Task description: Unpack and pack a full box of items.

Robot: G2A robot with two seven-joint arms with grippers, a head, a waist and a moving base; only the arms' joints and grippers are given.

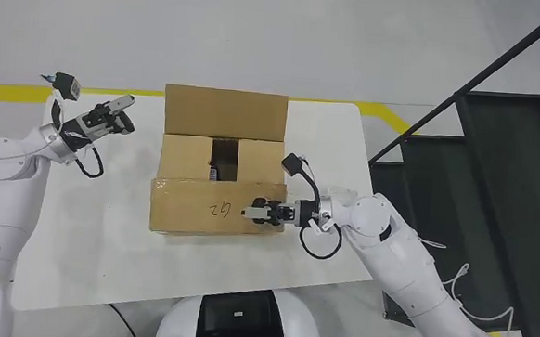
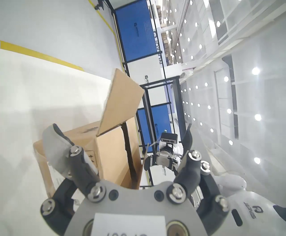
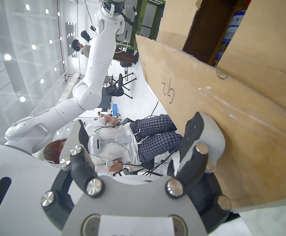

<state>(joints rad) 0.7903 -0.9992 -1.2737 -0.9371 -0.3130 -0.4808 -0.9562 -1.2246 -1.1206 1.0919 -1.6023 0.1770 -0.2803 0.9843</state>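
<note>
Though half-open, brown box (image 1: pixel 216 207), perhaps full.

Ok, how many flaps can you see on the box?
4: far flap raised, near flap touching the right pincer, a side flap and another folded inward. None seems hidden.

- Bench (image 1: pixel 89 241): white, flat rectangular top, bare surface to both sides of the box and along the near edge.
- One cardboard box (image 1: pixel 215 223) stands directly on the bench, roughly mid-width, set toward the far half.
- Box upright, top open.
- Far flap (image 1: pixel 225 113) stands up, reaching about to the bench's far edge in the top view.
- Near flap (image 1: pixel 215 191) is folded outward toward the robot's side and carries a handwritten mark.
- Two side flaps (image 1: pixel 185 156) are folded inward, with a dark gap between them.
- Left wrist view: same bench (image 2: pixel 33 89), box (image 2: pixel 111 152) resting flat on it.
</note>
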